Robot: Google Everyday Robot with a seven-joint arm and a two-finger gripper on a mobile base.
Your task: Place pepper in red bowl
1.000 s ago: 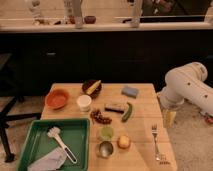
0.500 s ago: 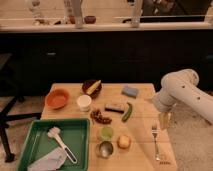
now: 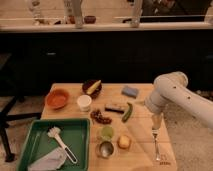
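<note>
Your arm [image 3: 172, 92] has swung leftward from the right edge of the frame since a second ago, and its gripper [image 3: 156, 129] now hangs over the right side of the wooden table [image 3: 142, 134], just above the tined end of a fork [image 3: 157, 148] lying there. You can take the fingers as spread wide, with nothing between them. Nothing on the table has shifted in that time.

You'll find the pepper [image 3: 127, 112] lying flat near the middle of the frame, left of the gripper and clear of it, its length running from upper right to lower left. Just beside it on the left sits a dark, bar-shaped item [image 3: 115, 107], and below that a reddish-brown cluster [image 3: 101, 118]; what these two are cannot be made out.

Look to the left edge of the table for the red bowl [image 3: 57, 98]; it is well apart from the pepper. Between them stands a white cup [image 3: 84, 102]. Behind the cup is a dark brown bowl [image 3: 92, 88] holding something yellow, and a blue sponge [image 3: 130, 91] lies to the right of it, above the pepper.

Toward the lower centre you have a light-green cup [image 3: 106, 132], a metal cup [image 3: 105, 149] just below it, and a yellowish round fruit [image 3: 124, 142] beside them. Filling the lower left is a green tray [image 3: 75, 127] with a white brush [image 3: 61, 142] and a crumpled grey cloth [image 3: 47, 160] in it.
</note>
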